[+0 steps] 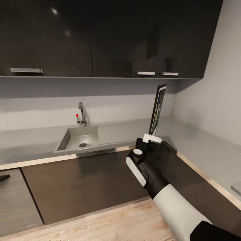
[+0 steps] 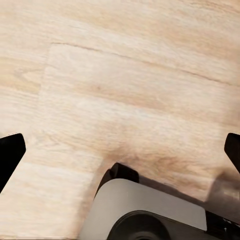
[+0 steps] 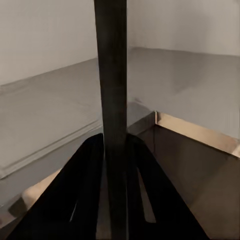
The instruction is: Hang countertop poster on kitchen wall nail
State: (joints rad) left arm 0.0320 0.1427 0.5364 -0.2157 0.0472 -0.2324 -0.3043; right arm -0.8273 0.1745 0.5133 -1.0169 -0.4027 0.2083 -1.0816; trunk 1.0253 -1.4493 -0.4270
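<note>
My right gripper [image 1: 152, 138] is shut on the bottom edge of the poster [image 1: 158, 108], which stands upright and edge-on above the corner of the grey countertop [image 1: 124, 132]. In the right wrist view the poster [image 3: 112, 75] is a dark vertical strip clamped between my two black fingers [image 3: 80, 185], over the countertop [image 3: 50, 115]. My left gripper [image 2: 120, 150] hangs open over the wooden floor, its dark fingertips [image 2: 10, 155] at the picture's two sides. No nail can be made out on the light grey wall [image 1: 214, 93].
A built-in sink [image 1: 80, 139] with a tap [image 1: 81, 113] lies in the countertop to the left. Dark upper cabinets [image 1: 100, 36] hang over the counter, just above the poster's top. Dark lower cabinet fronts [image 1: 83, 184] run under the L-shaped worktop. Wooden floor [image 1: 117, 221] lies below.
</note>
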